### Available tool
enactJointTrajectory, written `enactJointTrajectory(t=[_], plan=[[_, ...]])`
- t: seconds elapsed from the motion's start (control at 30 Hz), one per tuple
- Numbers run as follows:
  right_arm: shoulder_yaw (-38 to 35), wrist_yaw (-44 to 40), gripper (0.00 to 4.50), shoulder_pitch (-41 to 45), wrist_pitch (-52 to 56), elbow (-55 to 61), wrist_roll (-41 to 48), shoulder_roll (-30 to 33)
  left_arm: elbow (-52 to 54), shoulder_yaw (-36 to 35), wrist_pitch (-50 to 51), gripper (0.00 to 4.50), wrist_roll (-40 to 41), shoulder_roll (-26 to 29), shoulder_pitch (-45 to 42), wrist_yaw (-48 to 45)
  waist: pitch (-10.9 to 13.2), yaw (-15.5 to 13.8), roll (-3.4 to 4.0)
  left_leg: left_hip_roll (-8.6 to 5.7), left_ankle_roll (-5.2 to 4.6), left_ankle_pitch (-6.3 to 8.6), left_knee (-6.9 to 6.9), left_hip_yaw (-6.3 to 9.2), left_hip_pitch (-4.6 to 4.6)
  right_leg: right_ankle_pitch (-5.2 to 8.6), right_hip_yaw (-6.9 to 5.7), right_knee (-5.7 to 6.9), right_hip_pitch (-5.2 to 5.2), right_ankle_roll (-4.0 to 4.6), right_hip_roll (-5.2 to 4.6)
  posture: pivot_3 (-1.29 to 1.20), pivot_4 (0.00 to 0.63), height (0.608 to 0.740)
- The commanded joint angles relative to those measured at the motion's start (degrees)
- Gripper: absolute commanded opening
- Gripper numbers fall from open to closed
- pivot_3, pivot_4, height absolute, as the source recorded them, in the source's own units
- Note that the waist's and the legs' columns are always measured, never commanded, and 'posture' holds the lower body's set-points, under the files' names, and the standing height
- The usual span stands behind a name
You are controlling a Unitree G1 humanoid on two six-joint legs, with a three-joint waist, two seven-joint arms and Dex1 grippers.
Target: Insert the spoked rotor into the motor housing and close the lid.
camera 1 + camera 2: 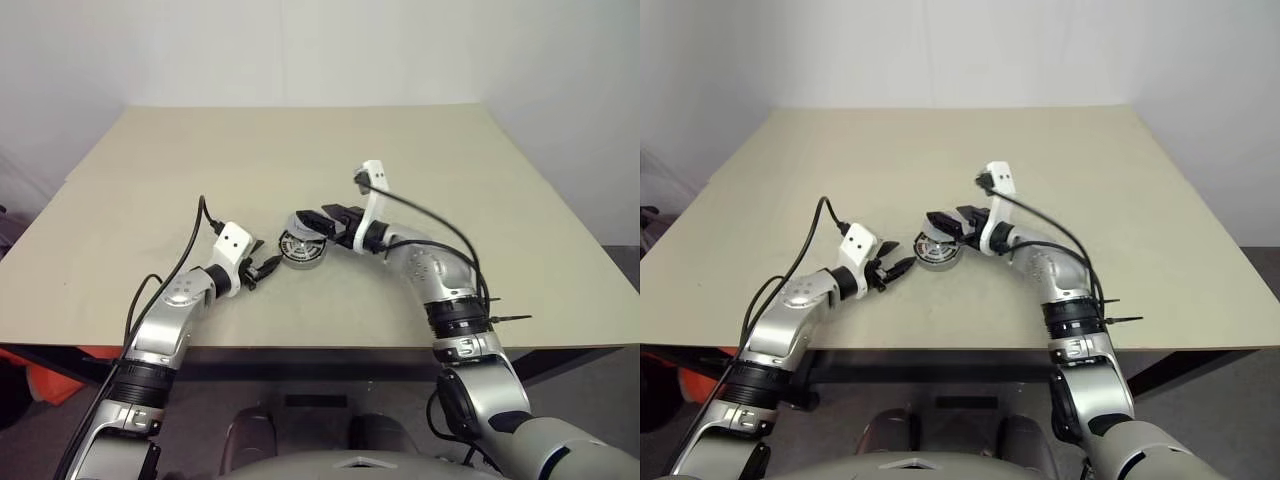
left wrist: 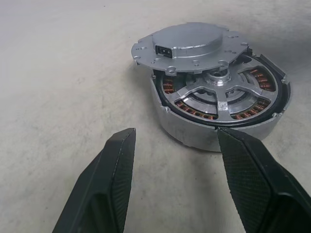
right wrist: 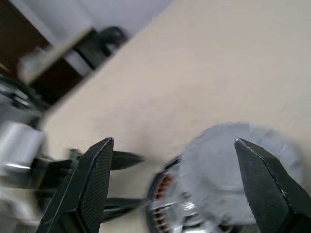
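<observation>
The motor housing (image 2: 221, 114) is seen on the worktop (image 1: 300, 150), between the two hands. The spoked rotor (image 2: 221, 97) is already laid inside it, over the copper windings. A round grey lid (image 2: 187, 46) is propped half across the top. The left hand (image 2: 187, 160) is spread just beside the housing, holding nothing. The right hand (image 3: 175, 160) is spread wide by the lid, holding nothing.

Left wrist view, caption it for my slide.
Open left gripper faces motor housing, spoked rotor seated, lid resting askew.
</observation>
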State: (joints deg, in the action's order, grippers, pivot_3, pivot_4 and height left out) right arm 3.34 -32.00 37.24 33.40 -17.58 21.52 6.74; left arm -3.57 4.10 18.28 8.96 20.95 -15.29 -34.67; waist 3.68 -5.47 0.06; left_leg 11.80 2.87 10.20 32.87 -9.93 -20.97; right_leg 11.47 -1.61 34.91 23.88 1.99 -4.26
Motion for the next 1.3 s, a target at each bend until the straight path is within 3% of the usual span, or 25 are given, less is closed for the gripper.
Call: enactJointTrajectory(t=[0.03, 0.3, 0.93, 1.13, 1.3], plan=[[3.1, 0.6, 4.46, 3.4, -10.9, -7.9, -7.0, -0.6, 2.1, -0.7, 0.4, 2.80, 0.5, 0.1, -1.2, 0.2, 0.0, 0.1, 0.00, 0.00, 0.00, 0.00, 0.01, 0.00, -0.03, 0.00, 0.00, 0.00, 0.00, 0.00, 0.00, 0.00, 0.000, 0.740], [2.0, 1.3, 4.46, 9.2, -22.2, -22.2, -11.3, -3.8, 2.9, -1.1, 1.1, 2.80, 0.8, 0.6, -1.0, -0.1, 0.0, 0.2, 0.00, 0.01, -0.09, 0.05, 0.14, 0.00, -0.10, -0.01, 0.00, 0.10, 0.06, 0.03, 0.00, 0.00, 0.000, 0.740], [1.5, -0.5, 4.46, 12.0, -27.5, -33.0, -14.8, -4.2, 3.0, -0.7, 1.0, 2.80, 0.4, 0.5, -0.5, 0.1, 0.0, 0.3, 0.00, 0.02, -0.18, 0.10, 0.40, 0.01, -0.01, 0.00, 0.03, 0.49, 0.06, 0.07, 0.00, 0.00, 0.000, 0.740], [1.4, 0.0, 3.08, 12.4, -29.5, -33.7, -16.0, -4.2, 2.6, -0.7, 0.7, 2.80, 0.2, 0.5, -0.6, 0.2, 0.0, 0.3, 0.00, 0.02, -0.19, 0.11, 0.42, 0.01, -0.02, 0.00, 0.03, 0.51, 0.07, 0.08, 0.00, 0.00, 0.000, 0.740], [0.4, -1.4, 3.08, 12.5, -29.2, -32.9, -15.3, -3.6, 2.4, -0.9, 0.6, 2.80, 0.2, 0.6, -0.5, 0.1, 0.0, 0.2, 0.00, 0.02, -0.20, 0.11, 0.43, 0.01, -0.02, 0.00, 0.03, 0.51, 0.07, 0.08, 0.00, 0.00, 0.000, 0.740]])
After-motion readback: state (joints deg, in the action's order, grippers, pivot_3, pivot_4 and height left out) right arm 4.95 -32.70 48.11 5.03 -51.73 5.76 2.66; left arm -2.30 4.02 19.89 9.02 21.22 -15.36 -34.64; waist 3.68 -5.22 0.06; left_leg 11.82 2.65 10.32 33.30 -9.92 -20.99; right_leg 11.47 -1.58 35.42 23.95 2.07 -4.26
